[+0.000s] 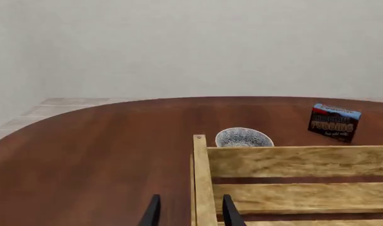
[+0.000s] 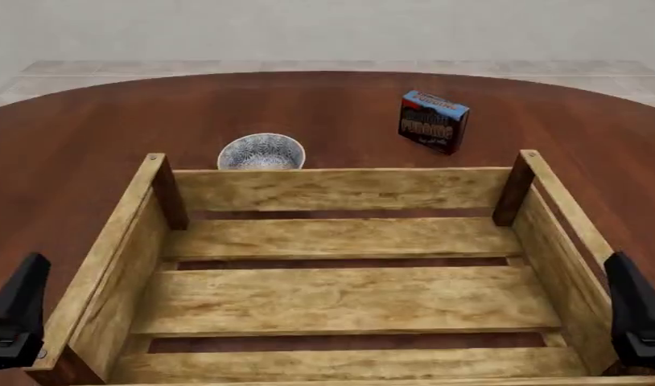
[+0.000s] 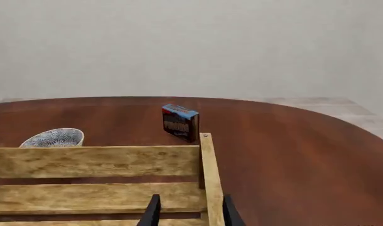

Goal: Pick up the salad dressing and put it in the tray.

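Two dark fingers (image 1: 152, 212) of the left gripper (image 1: 190, 214) stand apart with nothing between the pads except the near-left corner edge of the tray (image 2: 339, 190), which shows between them in the left wrist view without visible contact. The right gripper (image 3: 190, 213) has its two fingers (image 3: 153, 211) parted the same way, straddling the tray's right wall from above, gripping nothing. In the front view the left gripper (image 2: 14, 318) sits low at the tray's left outer side and the right gripper (image 2: 639, 314) low at its right outer side — one on each flank.

The salad dressing does not show in any of the three views, so I cannot tell where it is. The one tray, a light-wood slatted crate with darker corner posts, fills the near middle of the brown table (image 2: 80, 137); its slatted floor is bare.

Beyond the tray's far wall stand two other things: one small patterned bowl (image 2: 261, 152) just behind the far-left part of the wall, and one blue-and-black pudding box (image 2: 433, 121) upright, farther back and to the right — well apart from the bowl.
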Robot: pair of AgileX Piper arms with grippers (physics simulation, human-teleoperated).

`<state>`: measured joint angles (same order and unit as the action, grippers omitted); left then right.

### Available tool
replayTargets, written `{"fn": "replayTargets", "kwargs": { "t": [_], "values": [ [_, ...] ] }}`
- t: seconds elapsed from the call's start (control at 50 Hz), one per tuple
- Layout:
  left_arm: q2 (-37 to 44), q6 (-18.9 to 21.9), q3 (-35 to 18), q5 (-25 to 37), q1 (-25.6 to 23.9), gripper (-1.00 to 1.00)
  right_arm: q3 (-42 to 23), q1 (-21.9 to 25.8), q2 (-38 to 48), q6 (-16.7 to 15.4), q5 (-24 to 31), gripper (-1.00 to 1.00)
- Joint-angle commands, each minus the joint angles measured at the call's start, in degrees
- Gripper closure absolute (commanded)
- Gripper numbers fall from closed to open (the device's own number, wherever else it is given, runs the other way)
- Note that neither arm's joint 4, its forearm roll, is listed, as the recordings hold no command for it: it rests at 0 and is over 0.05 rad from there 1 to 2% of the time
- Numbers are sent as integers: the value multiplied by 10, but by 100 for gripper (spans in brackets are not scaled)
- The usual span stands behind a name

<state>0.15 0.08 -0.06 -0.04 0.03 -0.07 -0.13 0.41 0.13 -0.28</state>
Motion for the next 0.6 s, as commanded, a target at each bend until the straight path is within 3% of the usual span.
{"fn": "replayTargets", "kwargs": {
  "t": [0.02, 0.36, 0.46, 0.52, 0.6],
  "values": [
    [3, 10, -1, 0, 5, -100, -1, -6, 22, 2, -18, -100],
    [-1, 24, -10, 8, 12, -100, -4, 6, 5, 2, 2, -100],
    [-1, 23, -36, 32, 15, -100, -3, 11, 5, -2, 1, -100],
    [-1, 55, -51, 42, 19, -100, -3, 12, 4, -6, 2, -100],
    [-1, 60, -75, 62, 21, -100, -3, 13, 3, -7, 2, -100]
  ]
}}
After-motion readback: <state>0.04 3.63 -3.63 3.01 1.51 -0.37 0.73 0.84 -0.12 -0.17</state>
